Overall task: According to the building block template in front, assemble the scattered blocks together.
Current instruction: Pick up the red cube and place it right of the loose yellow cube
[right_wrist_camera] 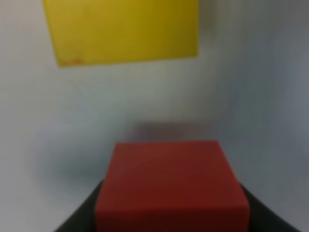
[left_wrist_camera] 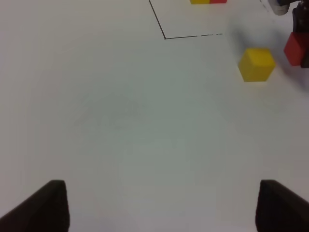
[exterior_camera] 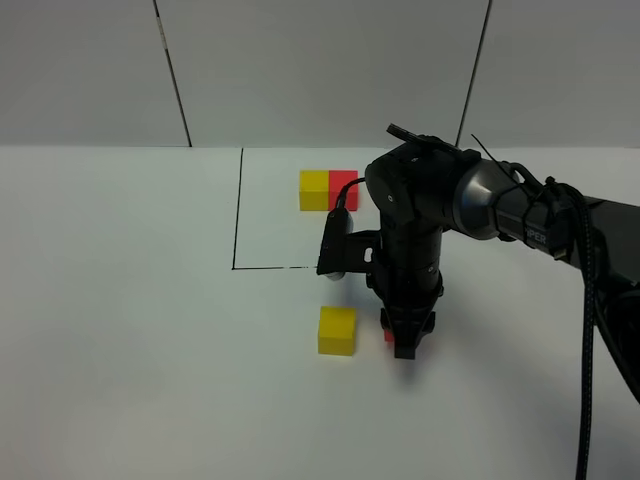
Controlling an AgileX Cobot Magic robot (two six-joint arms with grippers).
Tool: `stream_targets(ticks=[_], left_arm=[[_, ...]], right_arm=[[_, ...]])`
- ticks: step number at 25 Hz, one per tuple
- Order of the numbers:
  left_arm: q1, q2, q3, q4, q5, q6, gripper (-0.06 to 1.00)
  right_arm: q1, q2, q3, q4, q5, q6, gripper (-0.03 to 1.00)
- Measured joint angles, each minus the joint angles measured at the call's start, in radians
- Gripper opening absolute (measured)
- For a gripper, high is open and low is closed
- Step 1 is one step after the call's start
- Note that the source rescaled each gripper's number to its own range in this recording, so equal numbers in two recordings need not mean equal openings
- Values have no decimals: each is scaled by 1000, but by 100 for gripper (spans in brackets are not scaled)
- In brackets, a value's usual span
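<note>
The template, a yellow and a red cube joined side by side (exterior_camera: 328, 190), sits inside the thin black outline (exterior_camera: 237, 220) at the back. The loose yellow cube (exterior_camera: 337, 331) stands on the white table in front of the outline; it also shows in the left wrist view (left_wrist_camera: 256, 64) and the right wrist view (right_wrist_camera: 125, 29). My right gripper (exterior_camera: 405, 338) points down and is shut on the loose red cube (right_wrist_camera: 169, 188), held low to the right of the yellow cube with a small gap between them. My left gripper (left_wrist_camera: 166, 208) is open and empty over bare table.
The white table (exterior_camera: 120, 330) stretches to the left and front. The right arm and its black cable (exterior_camera: 585, 330) take up the right side. A grey panelled wall (exterior_camera: 320, 70) stands behind the table.
</note>
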Motion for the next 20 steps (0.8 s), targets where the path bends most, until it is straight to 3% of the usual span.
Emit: stream_targets(ticks=[20], left_arm=[[0, 0, 0, 0, 0, 0, 66]], right_arm=[[11, 20, 62, 78, -107, 42, 0]])
